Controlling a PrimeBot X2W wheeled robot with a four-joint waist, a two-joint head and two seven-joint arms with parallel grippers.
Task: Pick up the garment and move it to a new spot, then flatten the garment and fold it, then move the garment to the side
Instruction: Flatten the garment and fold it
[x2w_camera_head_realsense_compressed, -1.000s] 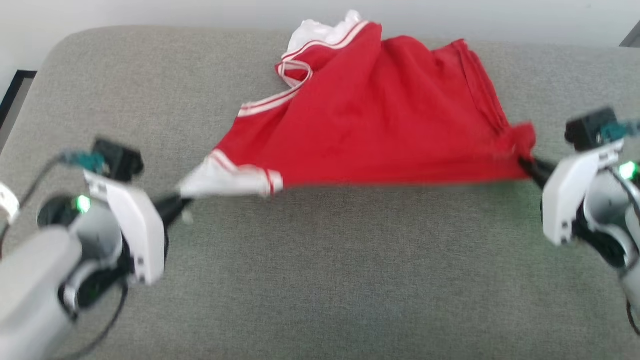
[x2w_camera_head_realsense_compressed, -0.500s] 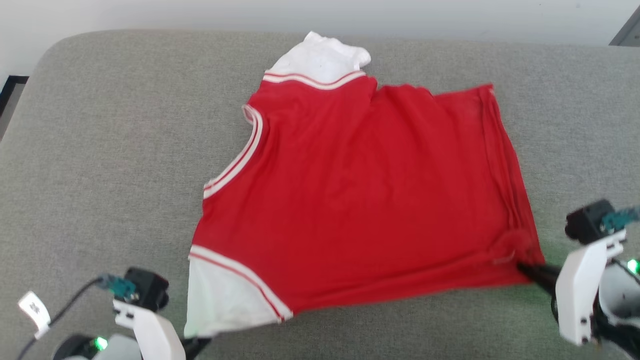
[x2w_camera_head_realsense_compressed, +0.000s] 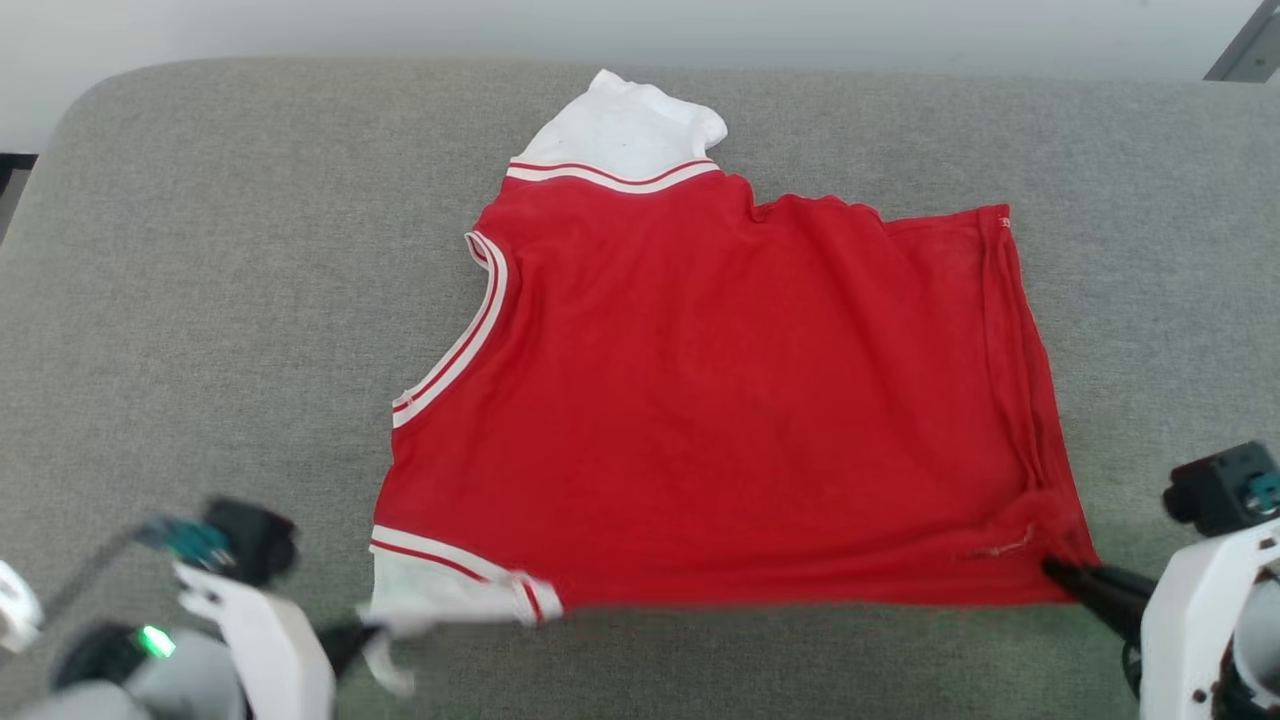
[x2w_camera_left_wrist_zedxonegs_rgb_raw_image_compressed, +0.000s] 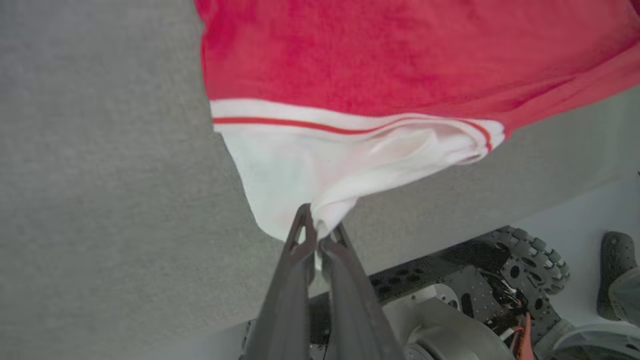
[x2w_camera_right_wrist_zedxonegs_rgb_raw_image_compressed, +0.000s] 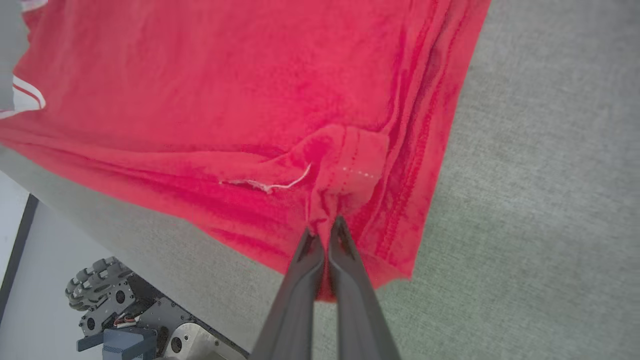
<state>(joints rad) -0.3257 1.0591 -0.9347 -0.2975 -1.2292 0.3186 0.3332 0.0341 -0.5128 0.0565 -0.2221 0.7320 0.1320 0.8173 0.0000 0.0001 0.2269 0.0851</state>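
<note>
Garment lay spread on the cushion, left gripper and right gripper each pinching a corner for tension.

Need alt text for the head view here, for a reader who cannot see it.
A red jersey with white, red-striped edging lies spread nearly flat on a grey fabric surface. The left gripper pinches its white near-left corner and the right gripper its red near-right corner.
</note>
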